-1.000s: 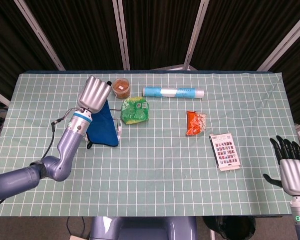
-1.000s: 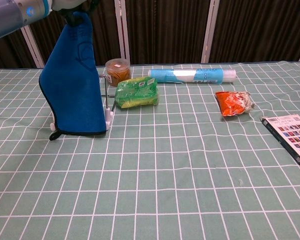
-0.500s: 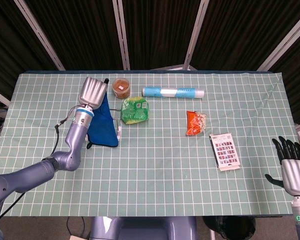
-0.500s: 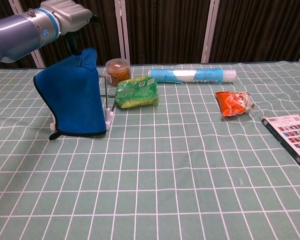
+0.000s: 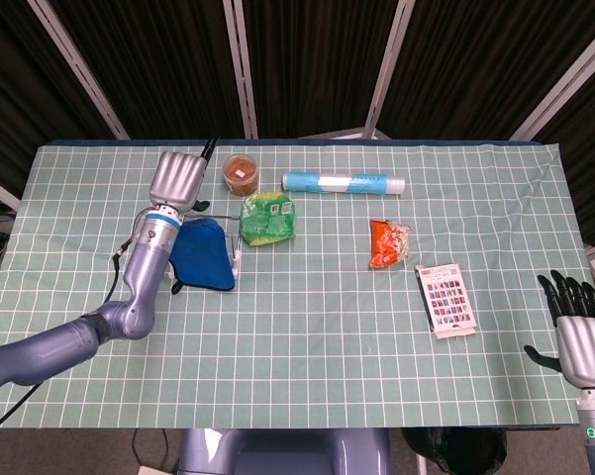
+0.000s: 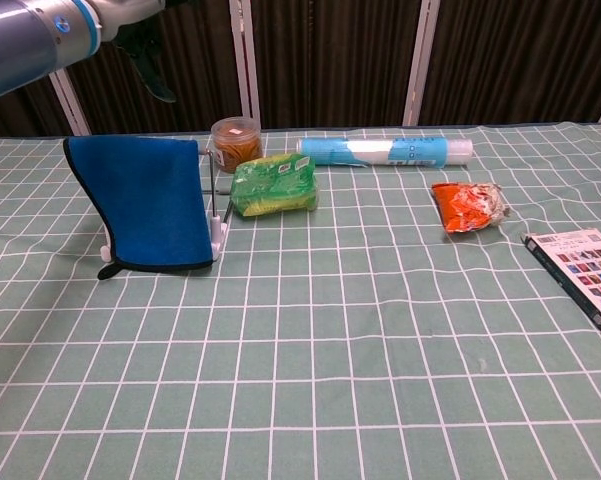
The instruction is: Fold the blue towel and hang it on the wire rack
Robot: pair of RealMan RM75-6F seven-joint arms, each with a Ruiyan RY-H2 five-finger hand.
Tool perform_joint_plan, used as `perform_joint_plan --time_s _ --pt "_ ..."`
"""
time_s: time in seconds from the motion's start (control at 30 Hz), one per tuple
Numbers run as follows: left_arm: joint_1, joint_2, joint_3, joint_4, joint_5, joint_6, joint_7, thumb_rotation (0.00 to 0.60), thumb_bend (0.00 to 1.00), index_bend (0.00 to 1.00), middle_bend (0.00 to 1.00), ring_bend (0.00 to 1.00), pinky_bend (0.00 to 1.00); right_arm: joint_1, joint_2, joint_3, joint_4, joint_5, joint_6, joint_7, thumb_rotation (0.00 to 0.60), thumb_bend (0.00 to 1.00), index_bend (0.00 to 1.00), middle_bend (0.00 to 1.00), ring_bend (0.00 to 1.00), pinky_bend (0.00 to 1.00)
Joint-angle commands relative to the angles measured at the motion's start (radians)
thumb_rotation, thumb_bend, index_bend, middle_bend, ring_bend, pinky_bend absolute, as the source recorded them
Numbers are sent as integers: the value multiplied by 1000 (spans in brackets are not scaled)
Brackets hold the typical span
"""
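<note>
**A:** What's the counter like from where you sit?

**B:** I see the counter (image 5: 307,346) under a green cloth with a white grid, and dark curtains behind its far edge. The near half and the middle are open cloth but for the printed card; everything else I can see stands in the far half. The roomiest stretch runs from the near left corner across to the printed card (image 5: 447,299) near the right edge.

**A:** And the towel?

**B:** The folded blue towel (image 6: 145,205) is draped over the white wire rack (image 6: 217,215) at far left, its top edge level, both halves falling to the cloth. One upright of the rack shows at its right side.

**A:** Where's your left robot hand (image 5: 178,179)?

**B:** Above and just behind the towel, apart from it in the chest view. Its dark fingers (image 6: 152,72) point down with nothing in them, though I can't make out how far apart they are. The grey forearm reaches in from the near left.

**A:** The right one?

**B:** My right robot hand (image 5: 581,336) sits off the near right corner, fingers spread and pointing forward, holding nothing.

**A:** What crowds the rack?

**B:** A green crinkled packet (image 6: 273,185) just beside it on the right, and a small clear jar of orange-brown contents (image 6: 235,142) behind. Further right lie a long pale blue roll (image 6: 385,151) and an orange snack bag (image 6: 467,205), well apart from the rack.
</note>
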Motion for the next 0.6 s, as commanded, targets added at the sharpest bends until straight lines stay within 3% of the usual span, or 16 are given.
perform_joint_plan --time_s 0.03,0.1,0.17,0.27,0.33,0.6 --pt "79 90 5 -119 59 62 -90 600 125 0 772 771 903 -2 3 -2 -2 -6 4 5 600 0 0 0 0 0" --pt "135 142 17 -195 90 102 -142 600 123 0 624 626 699 -3 4 -3 -3 -12 8 9 600 0 0 0 0 0" --pt "196 196 38 -267 125 141 -190 600 121 0 341 353 378 -4 5 -5 -4 -19 11 12 600 0 0 0 0 0" --pt "306 290 93 -390 176 211 -248 600 113 0 31 46 62 -5 6 -7 -8 -33 19 18 600 0 0 0 0 0" --pt "456 386 175 -526 244 333 -307 600 111 0 0 0 1 -7 9 -9 -16 -53 35 23 600 0 0 0 0 0" --pt "694 468 335 -622 432 553 -409 600 109 0 0 0 0 -13 21 -10 -33 -85 61 45 600 0 0 0 0 0"
